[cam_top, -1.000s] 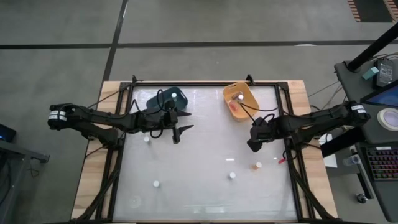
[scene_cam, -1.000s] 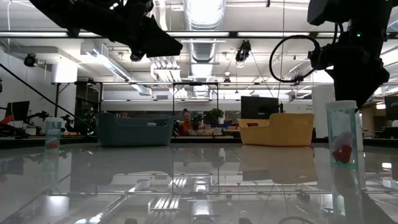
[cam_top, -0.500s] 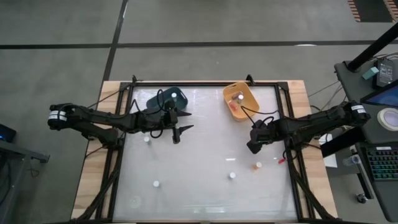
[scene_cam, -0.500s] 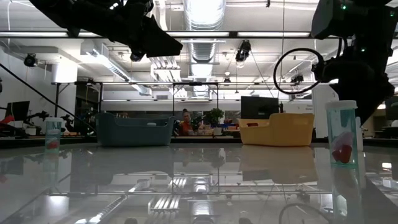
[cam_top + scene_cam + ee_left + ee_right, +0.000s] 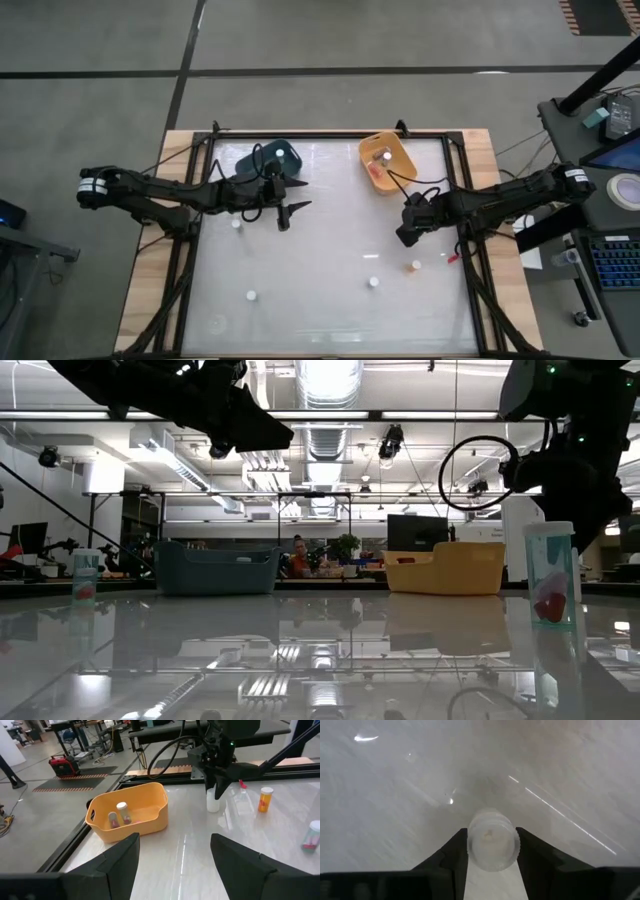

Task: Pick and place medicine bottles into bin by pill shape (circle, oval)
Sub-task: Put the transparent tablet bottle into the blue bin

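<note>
My right gripper (image 5: 491, 832) points down at the table's right middle (image 5: 407, 235), shut on a clear medicine bottle with a white cap (image 5: 490, 845) that stands upright on the table (image 5: 213, 802). My left gripper (image 5: 286, 212) hovers open near the dark tub (image 5: 268, 158), holding nothing. Other bottles stand on their bases: one near the left gripper (image 5: 236, 224), one at the near left (image 5: 250, 296), one at the near middle (image 5: 372, 283) and an orange one (image 5: 415, 266). The yellow tub (image 5: 398, 152) holds two bottles (image 5: 385, 155). My right gripper has the bottle's white cap between its two fingers, one on each side of the cap's rim (image 5: 472, 847). The fingers come from above, pointing down. The bottle stands upright with its base on the table (image 5: 213, 810).
A small red scrap (image 5: 453, 257) lies near the table's right edge. A black frame (image 5: 196, 250) runs around the white table top. Both tubs sit along the far edge. Bare table lies between the arms and toward the near edge.
My right arm has shifted a little above the table, and its cable loop has swung with it. My left arm and the bottles have stayed where they were.
</note>
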